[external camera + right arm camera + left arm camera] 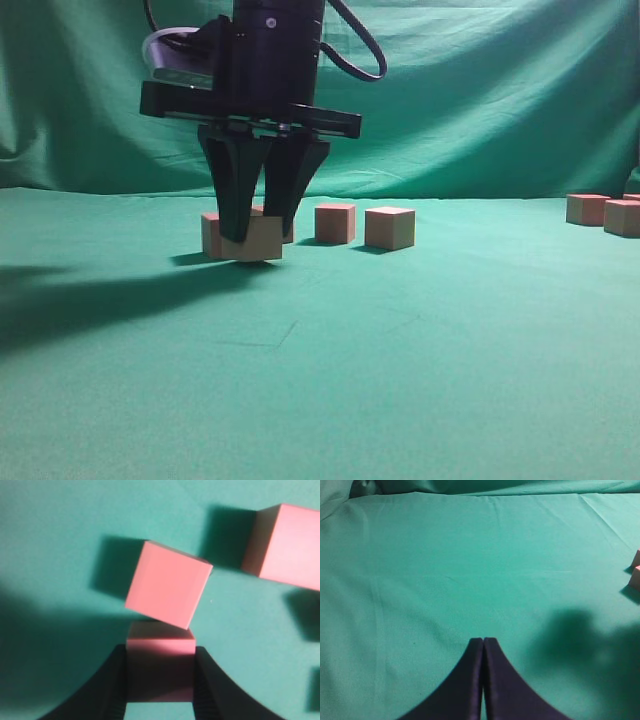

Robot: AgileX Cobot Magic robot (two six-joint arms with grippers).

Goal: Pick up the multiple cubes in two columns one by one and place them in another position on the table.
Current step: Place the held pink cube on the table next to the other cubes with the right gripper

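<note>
Item nearest the lens: right gripper (255,235), its dark fingers (100,690) clamped on one cube (252,240) at mid-height, the block sitting square between the pads in the right wrist view. Position of held cube: at or just above the desk (400,360); the exterior view does not show clearly whether its base is clear of the cloth, so treat it as possibly still in contact. Neighbours: a second cube (167,584), turned at an angle, lies immediately beyond the held one and appears to touch or nearly touch its far edge; a third cube (285,545) sits further off to the upper right in the wrist view. Row as seen from outside: two more cubes (335,222) and (390,227) stand to the right of the grip, and a separate group (587,208) rests far right. Left gripper (483,680): fingers pressed together, holding nothing, parked over bare cloth. Handling note: you should lift straight up before travelling sideways, since any drag would likely nudge the angled neighbour. Keep your grip pressure constant; the matte faces look unlikely to slip. Set down well apart from other blocks.
</note>
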